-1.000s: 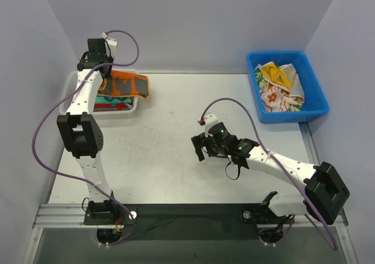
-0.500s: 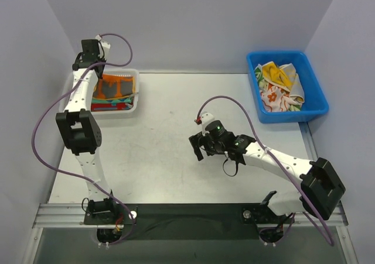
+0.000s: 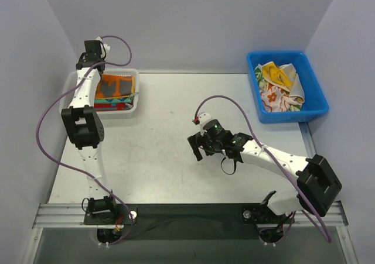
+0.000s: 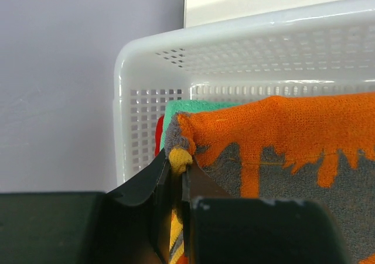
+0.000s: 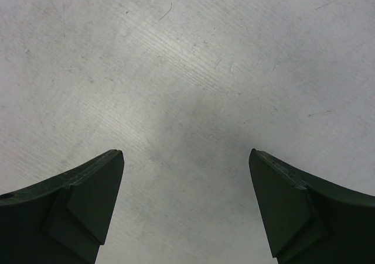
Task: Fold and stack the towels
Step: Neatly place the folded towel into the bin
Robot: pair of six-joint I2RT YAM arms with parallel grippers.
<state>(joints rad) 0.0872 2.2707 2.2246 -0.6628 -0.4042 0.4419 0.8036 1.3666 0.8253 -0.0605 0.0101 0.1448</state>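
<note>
Left gripper (image 4: 179,173) clenched on a corner of the folded grey terry towel with orange border (image 4: 281,135), which lies on the stacked towels (image 3: 111,102) in the white mesh plastic basket (image 4: 146,59). Right gripper (image 5: 186,158) spread, empty, over the grey table (image 5: 187,53). Crumpled towels (image 3: 278,85) in the blue plastic bin (image 3: 312,109) not yet folded.

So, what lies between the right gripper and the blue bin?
Top view: only bare table, the arm's purple cable arching over, between right gripper and blue bin.
</note>
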